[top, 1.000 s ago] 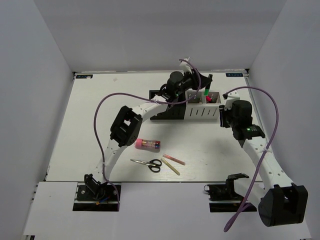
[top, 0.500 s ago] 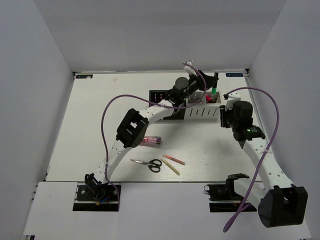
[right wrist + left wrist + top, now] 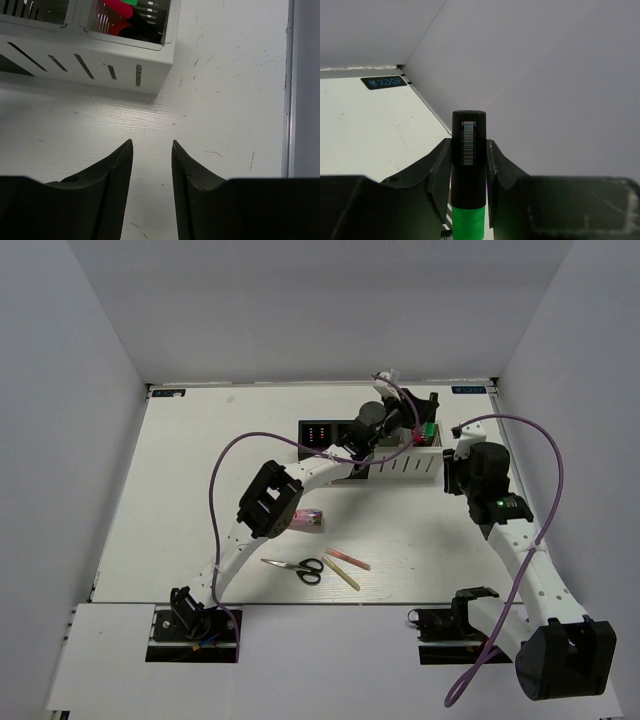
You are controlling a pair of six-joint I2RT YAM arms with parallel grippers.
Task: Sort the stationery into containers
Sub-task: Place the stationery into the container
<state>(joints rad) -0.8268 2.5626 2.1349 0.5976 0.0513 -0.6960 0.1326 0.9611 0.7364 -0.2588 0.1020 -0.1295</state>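
On the far right of the white surface, at about one o'clock from its centre in the overhead view, stands a row of small square bins. The two black bins lie toward nine o'clock, and the two white bins toward three o'clock.

The left arm stretches across to the white end of the row. Its left claw is above the outermost white bin and is clenched on a black marker. The left wrist view shows both fingers pressed against the marker's sides. The barcoded black end sticks out past the fingertips, and the green part hangs below the fingers.

The right wrist view looks into the same white bin. It holds marker ends in pink and orange-red, with a sliver of green at the top edge of the view.

The right claw hangs over bare surface just off that bin's corner, on its three o'clock side. It is released, its fingers parted with nothing between them.

Nearer the arm bases, around six o'clock from the centre, several items lie loose. A pink tube is partly hidden by the left arm's elbow. Black-handled scissors lie closer to the bases. A pink stick and a tan stick lie close together at the scissors' three o'clock.
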